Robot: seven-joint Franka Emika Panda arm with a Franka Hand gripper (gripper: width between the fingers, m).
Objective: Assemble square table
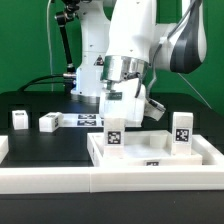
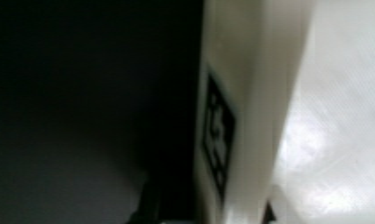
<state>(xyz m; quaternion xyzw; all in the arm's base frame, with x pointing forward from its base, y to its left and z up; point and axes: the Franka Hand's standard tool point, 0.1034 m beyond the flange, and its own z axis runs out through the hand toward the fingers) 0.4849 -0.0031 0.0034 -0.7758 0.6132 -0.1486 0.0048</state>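
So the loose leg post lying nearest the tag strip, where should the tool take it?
Across its middle, from straight above. The loose leg post seems to lie on its side on the black table, apart from the other loose post and the marker board, so both long faces look free. The tool is currently shut on the table top's side wall.

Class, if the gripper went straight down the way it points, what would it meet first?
Probably the square table top: the gripper, shut on the top's side wall, points down at it, so the fingertips would touch first. Depth is unclear.
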